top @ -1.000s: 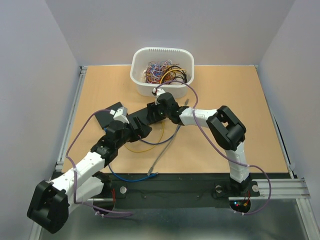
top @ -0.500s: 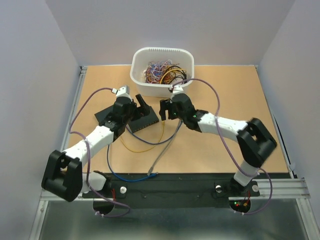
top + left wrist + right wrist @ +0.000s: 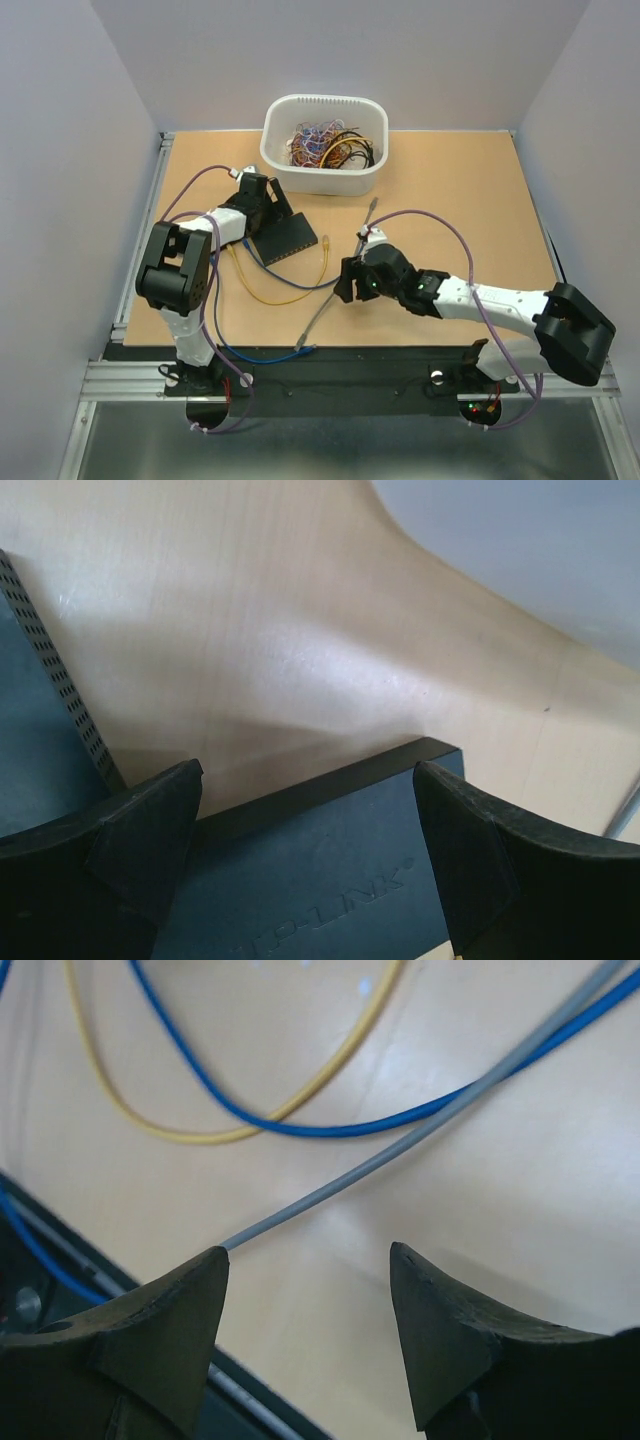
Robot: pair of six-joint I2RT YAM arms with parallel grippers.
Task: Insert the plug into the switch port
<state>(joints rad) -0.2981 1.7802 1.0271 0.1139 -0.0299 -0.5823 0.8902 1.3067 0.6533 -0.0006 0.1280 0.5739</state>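
Note:
The dark blue switch (image 3: 287, 236) lies left of the table's middle. In the left wrist view its lettered top (image 3: 330, 890) is right under my left gripper (image 3: 308, 772), which is open and empty. In the top view that gripper (image 3: 270, 212) is at the switch's far left corner. A yellow cable (image 3: 290, 296) ends in a plug (image 3: 325, 241) just right of the switch. My right gripper (image 3: 347, 286) is open and empty, low over the grey cable (image 3: 328, 300). In the right wrist view (image 3: 308, 1255) the grey cable (image 3: 400, 1145) runs behind one finger.
A white bin (image 3: 324, 143) of tangled wires stands at the back. A blue cable (image 3: 330, 1125) and the yellow cable (image 3: 200, 1135) loop on the table by the grey one. A dark perforated box (image 3: 40, 700) sits beside the switch. The table's black front rail (image 3: 330, 365) is near.
My right gripper has moved from beside the bin toward the near edge, over the grey cable. My left arm has folded back, its gripper now at the switch's far left corner.

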